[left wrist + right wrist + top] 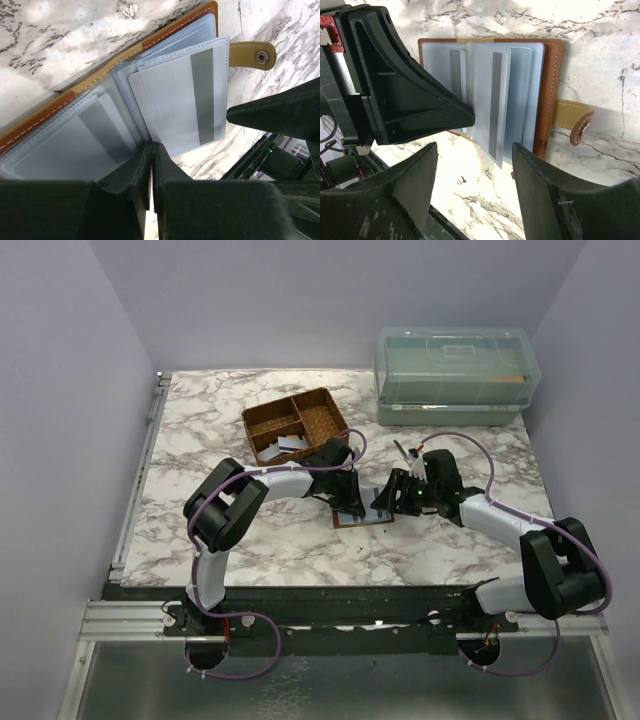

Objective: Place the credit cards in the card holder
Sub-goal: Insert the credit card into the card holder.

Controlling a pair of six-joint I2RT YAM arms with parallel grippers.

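Card holder (551, 85) lies open between my 2 arms. Left gripper (152, 150) is closed, tips at the plastic sleeves (50, 150). Right gripper (475, 155) gapes, empty. 1 credit card (492, 105) looks only part-way in. I'd push it square along its slot, slowly, with the holder pinned.

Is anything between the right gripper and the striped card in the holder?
Nothing visible does. The right gripper is open and faces the striped card in the holder with only a gap between. The left gripper, shut, has its tip at the sleeves beside that card, not in the way.
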